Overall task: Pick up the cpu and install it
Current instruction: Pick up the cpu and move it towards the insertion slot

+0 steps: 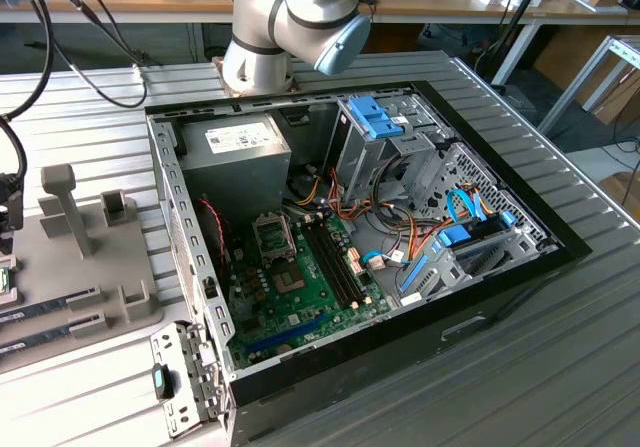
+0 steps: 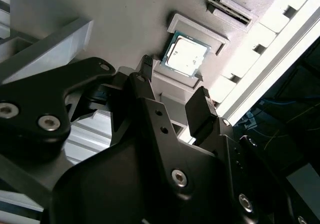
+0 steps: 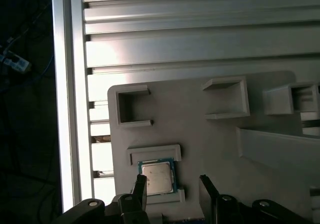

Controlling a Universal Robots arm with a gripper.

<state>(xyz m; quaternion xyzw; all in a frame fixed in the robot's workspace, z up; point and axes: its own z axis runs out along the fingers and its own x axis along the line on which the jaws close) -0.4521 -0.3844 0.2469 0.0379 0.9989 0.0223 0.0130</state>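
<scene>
The cpu (image 3: 157, 177) is a small silvery square with a thin green rim. It lies flat in a shallow holder of the grey fixture plate (image 3: 210, 144), and the second wrist view also shows the cpu (image 2: 186, 57). My gripper (image 3: 172, 185) hangs just above it, open, with nothing between its fingers. One fingertip (image 3: 140, 183) stands at the chip's edge and the other off to its side. In the second wrist view my gripper (image 2: 174, 83) sits close beside the chip. The open computer case (image 1: 350, 237) shows the motherboard's socket (image 1: 275, 235).
The fixture plate (image 1: 90, 267) carries raised holders, a tall post (image 1: 62, 202) and long thin memory sticks (image 1: 50, 302). It lies on a ribbed metal table (image 1: 480, 387) at the exterior view's left. The arm's base (image 1: 290, 27) stands behind the case. The table edge (image 3: 67, 108) runs close to the cpu holder.
</scene>
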